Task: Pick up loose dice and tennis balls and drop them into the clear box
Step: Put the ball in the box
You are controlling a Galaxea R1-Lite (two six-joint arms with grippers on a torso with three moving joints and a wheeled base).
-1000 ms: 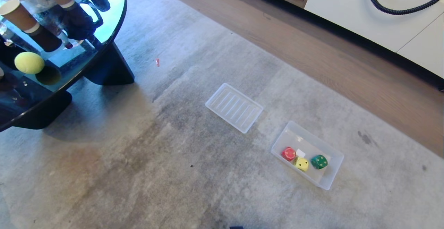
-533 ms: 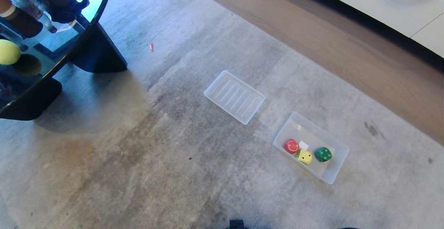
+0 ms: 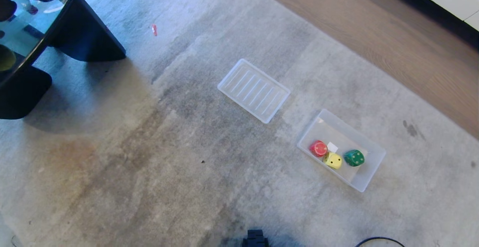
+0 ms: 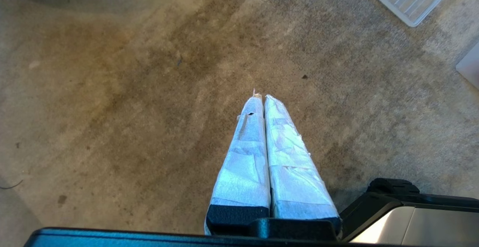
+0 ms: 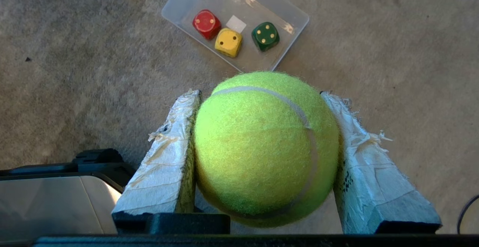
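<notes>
Grey carpet fills your view, and your right gripper [image 5: 262, 127] hangs above it with its taped fingers [image 5: 164, 164] clamped on a tennis ball [image 5: 262, 146]; the left gripper [image 4: 261, 99] is pressed shut and empty. Over the last second the whole head view has tipped down, so the black table [image 3: 22, 71] has slid towards the corner: camera motion, not the things. The clear box [image 3: 368, 177] now lies just ahead of the ball, holding the red die [image 3: 318, 148], yellow die [image 3: 333, 160] and green die [image 3: 354, 157]. The ball looks fuzzy and bright yellow-green.
</notes>
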